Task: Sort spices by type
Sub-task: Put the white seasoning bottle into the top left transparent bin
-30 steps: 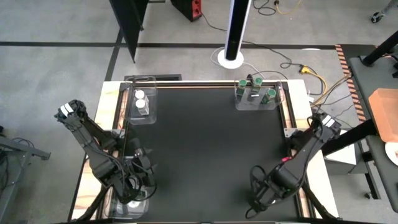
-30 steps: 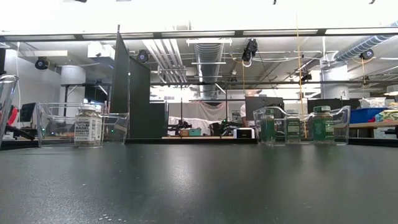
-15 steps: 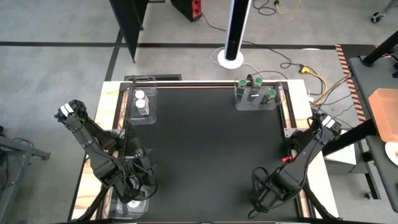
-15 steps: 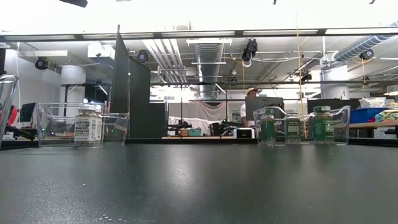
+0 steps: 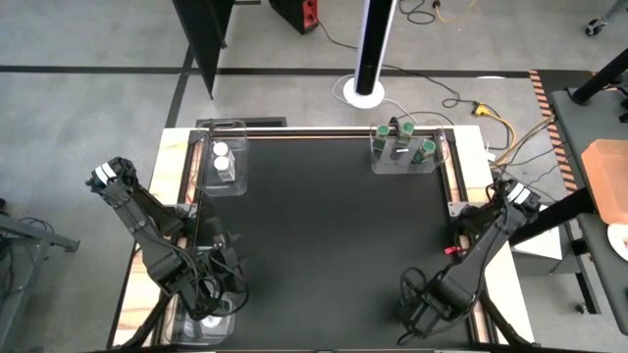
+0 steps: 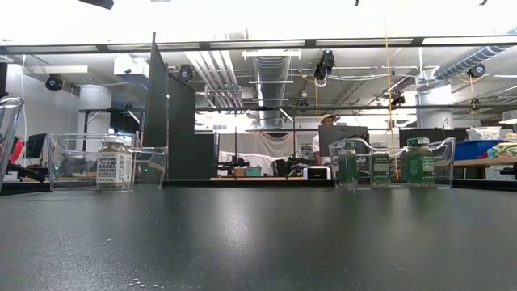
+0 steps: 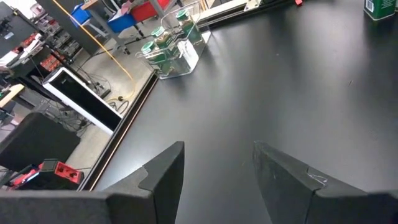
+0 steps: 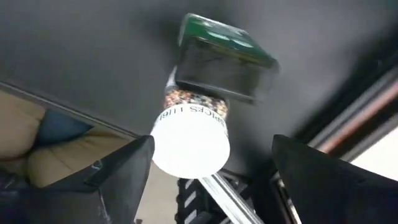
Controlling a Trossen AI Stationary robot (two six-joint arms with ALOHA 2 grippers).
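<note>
Right gripper point(image 8: 211, 149) hangs low at the table's near-right corner, fingers spread wide, and between them sits a white-lidded spice jar point(image 8: 189, 146), lid toward the wrist camera, clear of both fingers, so nothing is gripped. A green label shows just beyond that lid, too blurred to say whether it belongs to the same jar. Over at the near-left corner the left gripper point(image 7: 219, 149) hovers with its fingers apart and only bare tabletop between them. Out across the matte black table point(image 5: 324, 235), the middle is wide and bare. At the far-left corner stands a clear plastic tray point(image 5: 206, 186) holding two white-lidded jars point(image 5: 222, 157). At the far-right corner a second clear tray point(image 5: 392, 167) holds the green-lidded jars point(image 5: 427, 149), upright and close together. Beyond the far edge: grey concrete floor, a white pole on a round base point(image 5: 365, 93), a yellow cable point(image 5: 481, 108) trailing near the right corner. From table height the room opens into exposed ducts and ceiling strip lights, and a person point(image 6: 325, 129) stands far back.
</note>
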